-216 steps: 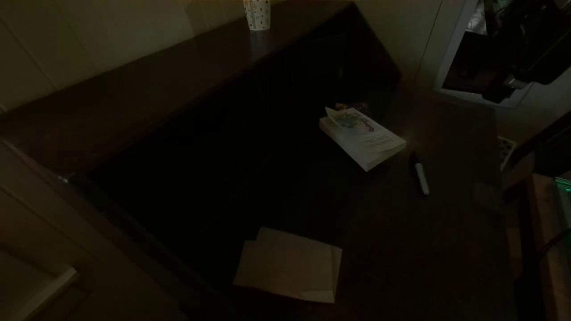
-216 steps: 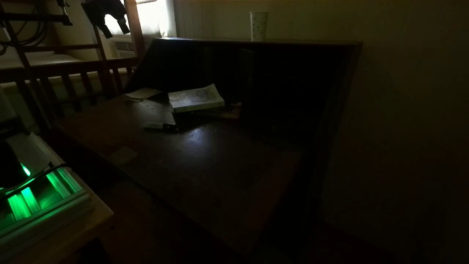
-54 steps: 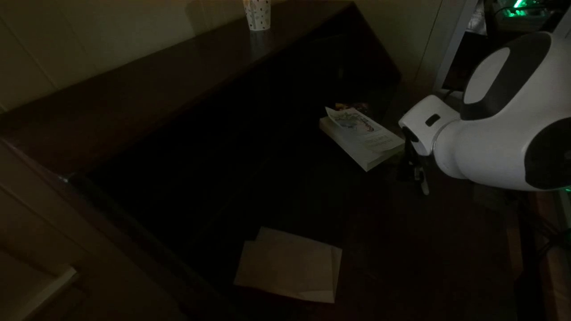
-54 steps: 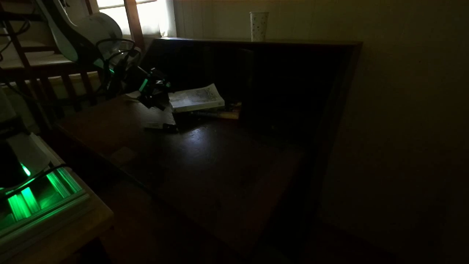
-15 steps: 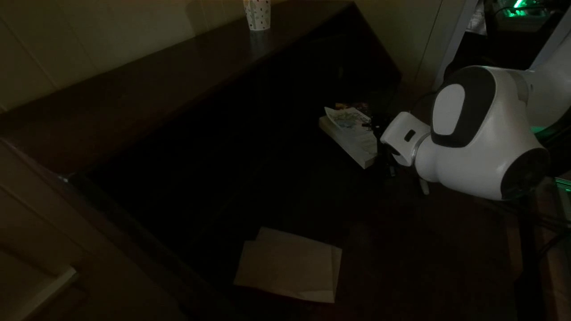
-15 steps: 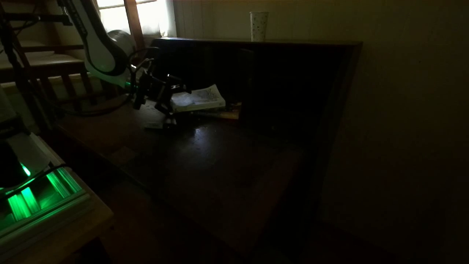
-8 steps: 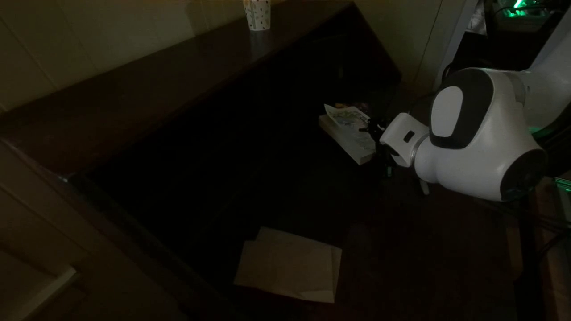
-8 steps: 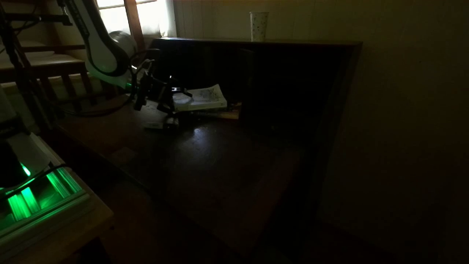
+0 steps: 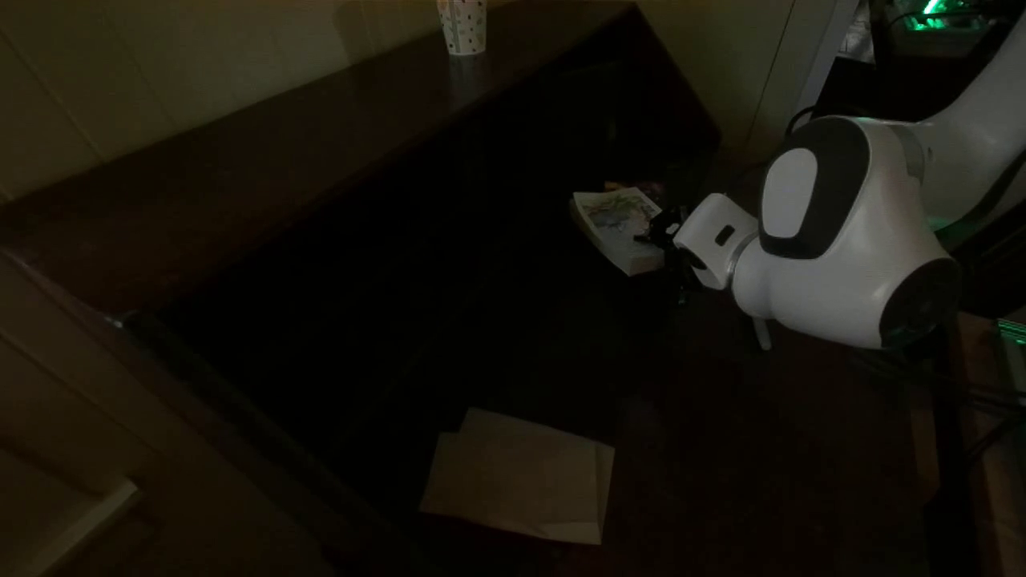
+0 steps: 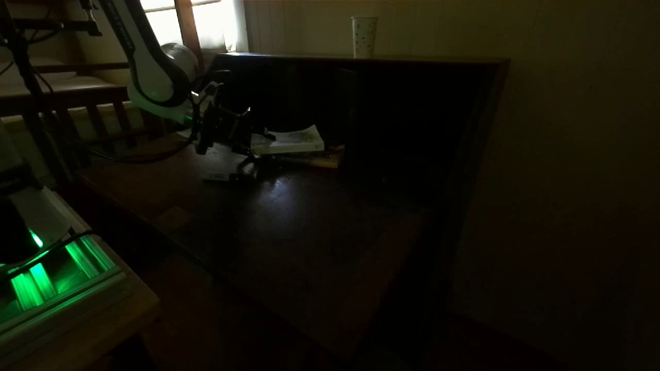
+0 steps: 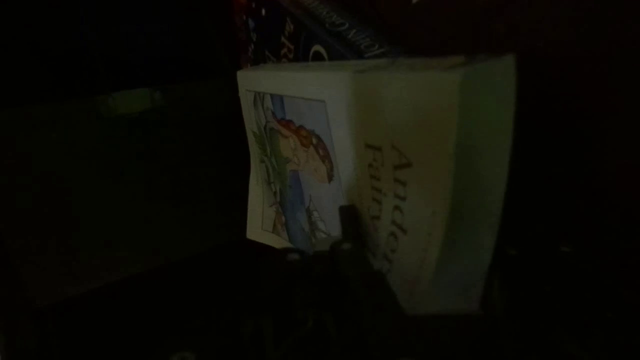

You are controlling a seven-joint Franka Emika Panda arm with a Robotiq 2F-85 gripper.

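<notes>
Book (image 11: 390, 165): just shoved farther from the front edge of the table (image 10: 289, 232), now clasped across its thickness by the claw (image 10: 261, 148), so apparently caught enough for moving.

Is a dark reddish-brown wooden desk (image 10: 294, 226); carries two overlapping tan papers (image 9: 517, 481), a slim white-barrelled marker (image 9: 762, 334) and a dark-covered book with pale lettering (image 11: 320, 35); on the raised top ledge (image 9: 272, 160), bears an upright, white, dark-spotted, tapered cup (image 9: 464, 30).

From six o'clock a black pincer finger (image 11: 351, 231) sticks out over a pale book (image 11: 377, 170) with a colored picture (image 11: 295, 165), and a dark book (image 11: 305, 40) shows at twelve.
</notes>
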